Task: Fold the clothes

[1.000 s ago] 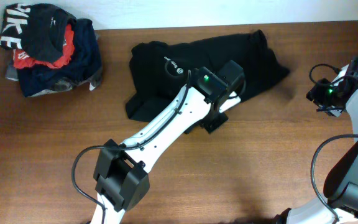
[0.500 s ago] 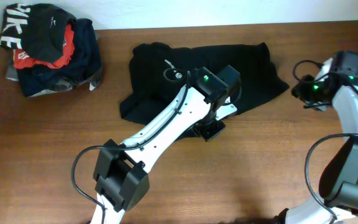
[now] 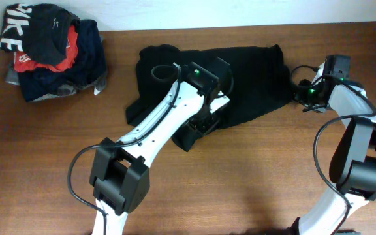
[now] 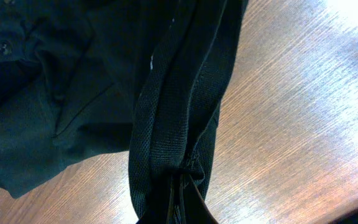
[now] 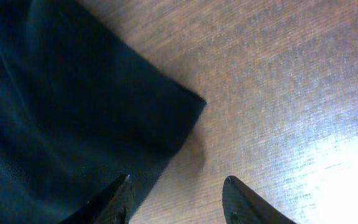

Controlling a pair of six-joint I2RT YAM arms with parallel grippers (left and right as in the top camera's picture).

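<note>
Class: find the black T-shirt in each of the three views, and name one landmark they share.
Overhead: black T-shirt lies at top centre.
Left wrist: T-shirt fills left and centre, a bunched fold running to the bottom edge.
Right wrist: T-shirt covers the left side, corner pointing right.
Shared landmark: the wooden table.

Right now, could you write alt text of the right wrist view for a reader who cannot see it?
A corner of the black T-shirt lies on the wooden table, filling the left side. At the bottom edge the right gripper is open, one fingertip over the cloth and the other over bare wood.
</note>
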